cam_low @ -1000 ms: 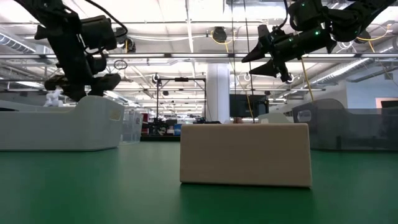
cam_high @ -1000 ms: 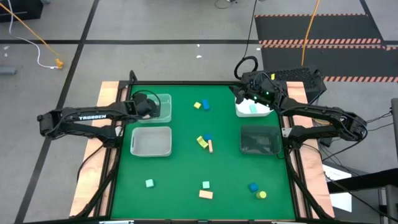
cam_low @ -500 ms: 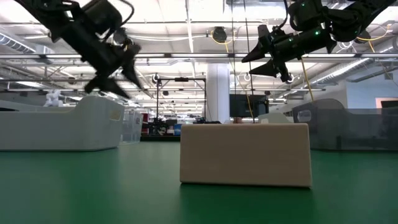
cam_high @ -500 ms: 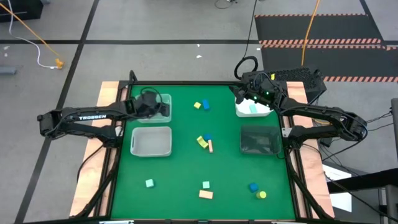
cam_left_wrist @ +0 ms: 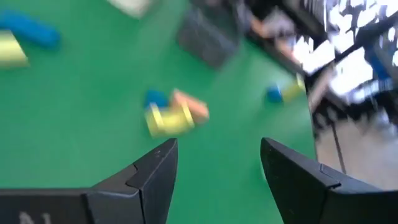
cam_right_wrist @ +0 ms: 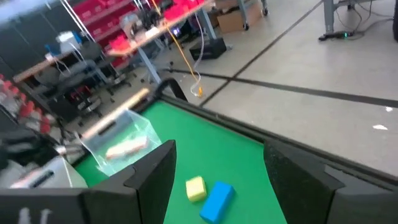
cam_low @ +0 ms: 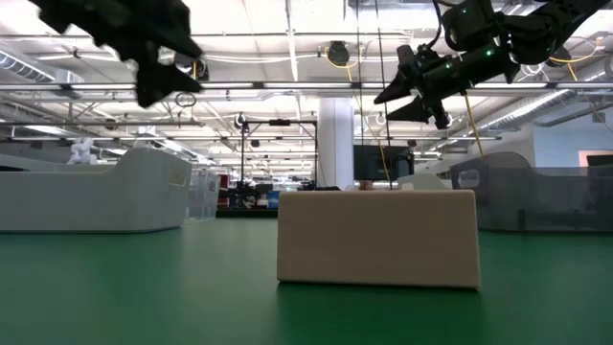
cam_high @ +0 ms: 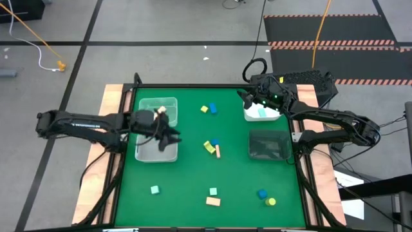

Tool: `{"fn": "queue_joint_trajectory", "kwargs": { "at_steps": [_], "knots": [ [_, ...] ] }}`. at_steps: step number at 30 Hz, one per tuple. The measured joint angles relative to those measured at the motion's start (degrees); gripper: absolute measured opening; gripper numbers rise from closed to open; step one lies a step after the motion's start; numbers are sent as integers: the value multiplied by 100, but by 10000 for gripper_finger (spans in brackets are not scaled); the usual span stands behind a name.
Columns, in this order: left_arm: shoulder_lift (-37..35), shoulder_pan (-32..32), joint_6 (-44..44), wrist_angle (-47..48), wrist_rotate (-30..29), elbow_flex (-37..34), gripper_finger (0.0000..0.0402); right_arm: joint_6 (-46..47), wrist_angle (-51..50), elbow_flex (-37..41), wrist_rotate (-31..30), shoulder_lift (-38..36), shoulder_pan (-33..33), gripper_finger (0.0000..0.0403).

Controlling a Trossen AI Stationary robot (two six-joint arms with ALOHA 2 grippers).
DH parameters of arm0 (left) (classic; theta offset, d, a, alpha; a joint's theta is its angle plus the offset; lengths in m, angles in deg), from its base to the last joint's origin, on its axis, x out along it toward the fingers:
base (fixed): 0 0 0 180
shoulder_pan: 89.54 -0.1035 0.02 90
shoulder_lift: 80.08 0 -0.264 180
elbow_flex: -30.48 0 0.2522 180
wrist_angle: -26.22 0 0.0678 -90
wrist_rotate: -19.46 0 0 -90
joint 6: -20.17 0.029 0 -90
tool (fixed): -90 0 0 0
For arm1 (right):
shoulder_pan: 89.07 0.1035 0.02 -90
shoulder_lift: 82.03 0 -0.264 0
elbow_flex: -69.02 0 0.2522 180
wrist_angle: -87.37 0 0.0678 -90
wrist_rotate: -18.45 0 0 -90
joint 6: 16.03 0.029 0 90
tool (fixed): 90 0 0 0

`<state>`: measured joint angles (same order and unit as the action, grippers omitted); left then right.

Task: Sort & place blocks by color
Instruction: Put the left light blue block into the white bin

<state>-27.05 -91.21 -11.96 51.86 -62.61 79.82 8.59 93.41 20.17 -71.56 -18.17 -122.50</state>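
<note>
We look down on a green felt-topped table [cam_high: 193,180] with four rectangular plastic bins. On the left sit two clear bins: the far one [cam_high: 168,103] holds a tan wooden block [cam_high: 163,109], and the near one [cam_high: 154,153] lies partly under the left arm. On the right, a white bin [cam_high: 261,116] holds a mint green piece, and a dark smoky bin [cam_high: 268,145] sits nearer.

The left gripper [cam_high: 171,137] hangs over the near clear bin's inner edge, its fingers [cam_left_wrist: 152,171] spread apart with nothing between them. The right gripper [cam_high: 247,98] hovers at the white bin's far corner, jaws parted and empty (its wrist camera shows the yellow cube and blue bar on the felt beyond them).

The loose blocks lie on the felt: a yellow cube and blue bar [cam_high: 208,109] at the far middle, a yellow, blue and tan cluster [cam_high: 212,147] at centre, a mint cube [cam_high: 154,189] near left, a mint cube above a tan bar [cam_high: 213,201] near the middle, and a blue cube beside a yellow cylinder [cam_high: 271,202] near right.
</note>
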Motion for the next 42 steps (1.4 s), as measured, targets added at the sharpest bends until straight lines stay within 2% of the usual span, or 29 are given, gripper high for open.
{"fn": "queue_joint_trajectory", "kwargs": {
  "at_steps": [7,13,16,21,29,42],
  "knots": [
    [89,1315,-947,1528,-103,635,230,-144,-305,0,2,2,0,235],
    [621,2588,-1317,2499,-215,653,230,-214,-294,0,2,2,0,235],
    [1012,3156,-1241,2416,-232,722,230,-361,-305,0,2,2,0,235],
    [1716,3789,-505,2441,-331,1083,230,-456,-251,0,2,2,-1,235],
    [2675,4348,-364,2658,-394,1252,230,-476,-246,0,-15,2,-2,235],
    [3356,4393,-1027,2542,-541,1252,230,-476,-233,0,-19,2,-2,235]
  ]
}}
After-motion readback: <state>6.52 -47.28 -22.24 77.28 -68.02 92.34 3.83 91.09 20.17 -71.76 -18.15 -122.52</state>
